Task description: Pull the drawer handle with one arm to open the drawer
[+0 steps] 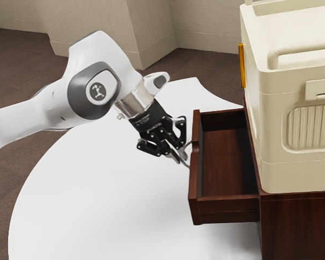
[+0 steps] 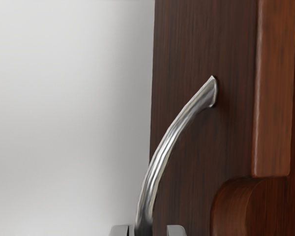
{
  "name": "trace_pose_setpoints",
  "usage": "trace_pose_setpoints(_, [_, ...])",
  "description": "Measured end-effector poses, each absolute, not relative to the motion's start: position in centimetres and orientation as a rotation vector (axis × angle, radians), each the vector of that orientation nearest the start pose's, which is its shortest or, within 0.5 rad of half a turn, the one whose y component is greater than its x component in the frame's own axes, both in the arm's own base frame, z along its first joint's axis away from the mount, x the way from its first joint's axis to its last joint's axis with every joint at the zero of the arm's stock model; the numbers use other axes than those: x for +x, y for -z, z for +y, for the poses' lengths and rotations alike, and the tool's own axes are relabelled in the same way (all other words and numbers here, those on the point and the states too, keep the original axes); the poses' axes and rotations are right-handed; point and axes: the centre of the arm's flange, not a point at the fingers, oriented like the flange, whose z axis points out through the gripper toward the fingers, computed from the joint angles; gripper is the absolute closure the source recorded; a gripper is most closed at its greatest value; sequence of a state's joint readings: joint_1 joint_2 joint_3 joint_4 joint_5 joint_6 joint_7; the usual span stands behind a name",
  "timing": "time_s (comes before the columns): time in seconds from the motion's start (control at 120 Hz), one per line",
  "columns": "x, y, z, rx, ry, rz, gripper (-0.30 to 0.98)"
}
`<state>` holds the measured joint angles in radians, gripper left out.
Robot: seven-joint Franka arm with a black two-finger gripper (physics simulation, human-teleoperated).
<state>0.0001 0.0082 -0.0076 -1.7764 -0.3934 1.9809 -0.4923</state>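
Note:
The drawer (image 1: 226, 157) is pulled out of the dark wood cabinet (image 1: 298, 225), and its inside shows in the exterior view. My gripper (image 1: 180, 157) is at the drawer's outer front face, by the curved handle (image 1: 187, 163). In the wrist view the shiny metal handle (image 2: 160, 157) arches away from the drawer front (image 2: 187, 44) and passes between the tips of my gripper (image 2: 148, 231). The fingers stand open around it, with a visible gap on one side. The handle's other end is hidden.
A cream, box-shaped appliance (image 1: 298, 59) with a yellow strip (image 1: 241, 65) stands on the cabinet. A round white surface (image 1: 97, 200) lies under the arm and drawer. Beige walls (image 1: 206, 24) rise behind.

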Motion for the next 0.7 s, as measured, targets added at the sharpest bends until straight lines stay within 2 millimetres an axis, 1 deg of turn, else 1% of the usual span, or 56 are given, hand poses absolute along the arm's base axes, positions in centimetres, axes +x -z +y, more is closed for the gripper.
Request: trace_pose_setpoints(0.7, [58.64,-56.09,-2.79,-3.389,0.159,-1.037,0.67])
